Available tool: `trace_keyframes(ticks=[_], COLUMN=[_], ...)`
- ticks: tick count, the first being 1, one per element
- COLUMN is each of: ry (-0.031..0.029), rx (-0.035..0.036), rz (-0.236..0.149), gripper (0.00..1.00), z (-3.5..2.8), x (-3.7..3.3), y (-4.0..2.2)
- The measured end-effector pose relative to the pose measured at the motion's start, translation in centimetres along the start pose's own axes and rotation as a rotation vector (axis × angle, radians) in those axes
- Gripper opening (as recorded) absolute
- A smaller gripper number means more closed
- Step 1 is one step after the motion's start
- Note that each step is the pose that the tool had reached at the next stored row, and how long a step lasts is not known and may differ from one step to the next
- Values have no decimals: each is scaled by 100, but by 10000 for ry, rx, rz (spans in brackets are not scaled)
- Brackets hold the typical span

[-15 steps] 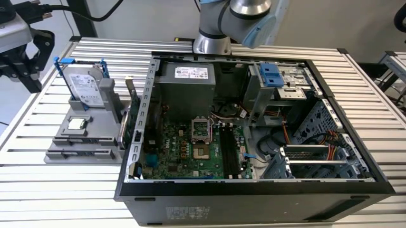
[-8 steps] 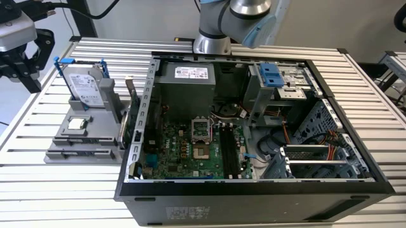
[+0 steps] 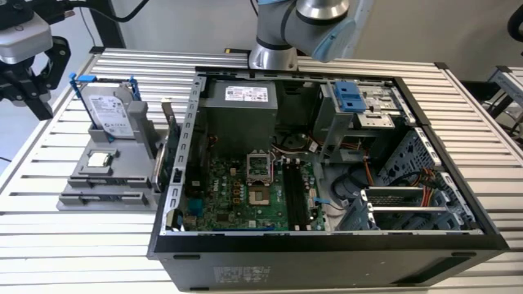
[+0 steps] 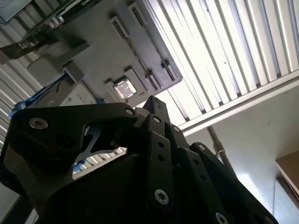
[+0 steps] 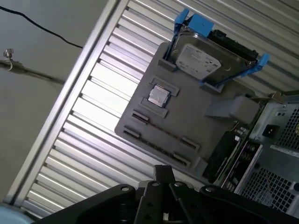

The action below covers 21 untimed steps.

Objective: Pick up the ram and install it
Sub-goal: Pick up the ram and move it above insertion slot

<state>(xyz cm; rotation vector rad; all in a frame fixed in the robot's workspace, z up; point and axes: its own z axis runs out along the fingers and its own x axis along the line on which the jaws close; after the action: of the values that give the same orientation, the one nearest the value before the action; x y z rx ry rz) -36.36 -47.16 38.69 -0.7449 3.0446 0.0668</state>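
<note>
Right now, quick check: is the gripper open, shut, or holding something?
Gripper: shut, with nothing held between its fingertips.

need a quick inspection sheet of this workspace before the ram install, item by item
surface: slatted metal table; open computer case on it, grey holder beside the case
job's things: ram is probably the thin sticks in the holder's two long slots, not certain; memory slots on the motherboard
clutter: hard drive with blue rails upright in the holder; square chip lying flat in it
grippers: gripper above the table's edge at the exterior view's left, apart from the holder
cables: wire bundles inside the case; black cable on the floor
surroundings: arm base at the case's far side; second slatted table
</note>
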Motion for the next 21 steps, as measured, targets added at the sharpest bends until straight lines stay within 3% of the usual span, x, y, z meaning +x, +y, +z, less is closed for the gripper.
trace_keyframes(ticks=[21], ry=[49], rx=[-20], rz=[-1210], gripper=[0], z=[0], x=[0], y=[0])
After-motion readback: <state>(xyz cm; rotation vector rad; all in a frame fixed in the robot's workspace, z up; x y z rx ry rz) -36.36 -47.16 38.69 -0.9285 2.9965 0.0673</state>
